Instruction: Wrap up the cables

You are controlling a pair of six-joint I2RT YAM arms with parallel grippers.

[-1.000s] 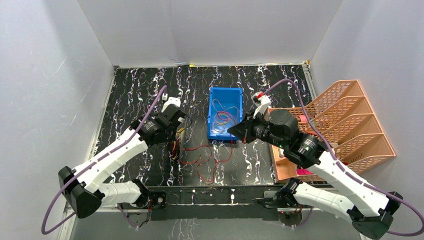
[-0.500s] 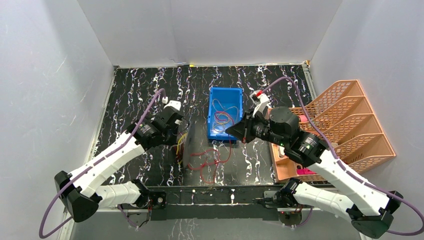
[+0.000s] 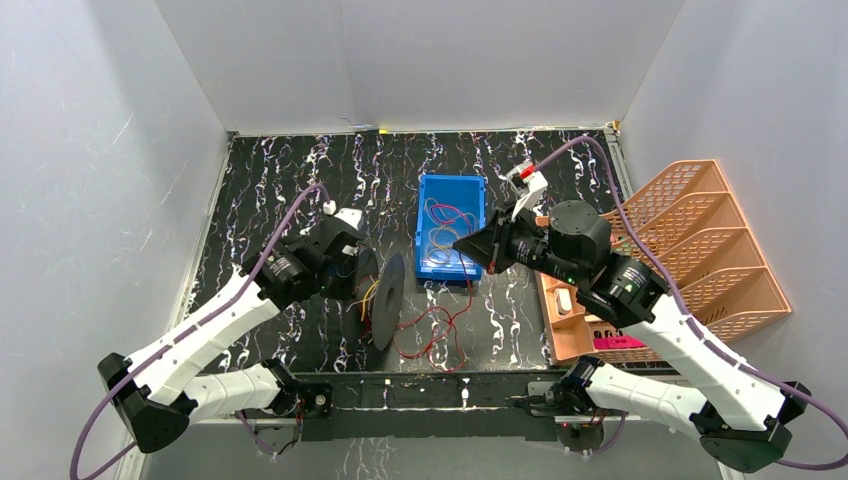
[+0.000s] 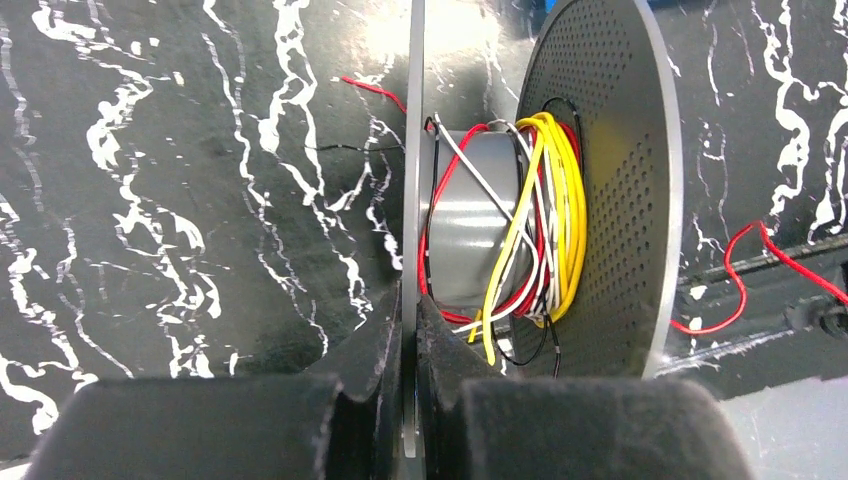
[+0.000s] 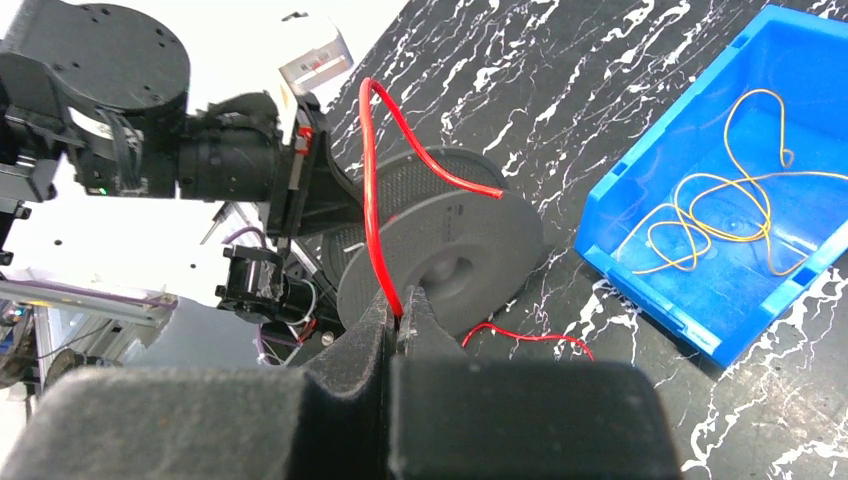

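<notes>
Slack from the thin bright-red wire (image 3: 430, 325) lies on the table nearest the arm bases, just to the right of the grey perforated spool (image 3: 385, 298). The spool stands on edge, its axle pointing sideways. The left tool (image 4: 408, 330) is pinched on the spool's left flange. Right of the spool and beyond it, the right tool (image 5: 400, 305) is clamped on the red wire and faces the flange's flat side. Farther off, pale tan wires (image 3: 445, 238) lie in a blue plastic bin (image 5: 650, 300).

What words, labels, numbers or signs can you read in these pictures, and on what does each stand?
No text is readable.
White tag, top of the right wrist view: marks too blurred to read.
Pink item in the orange tray: any print too small to read.
</notes>
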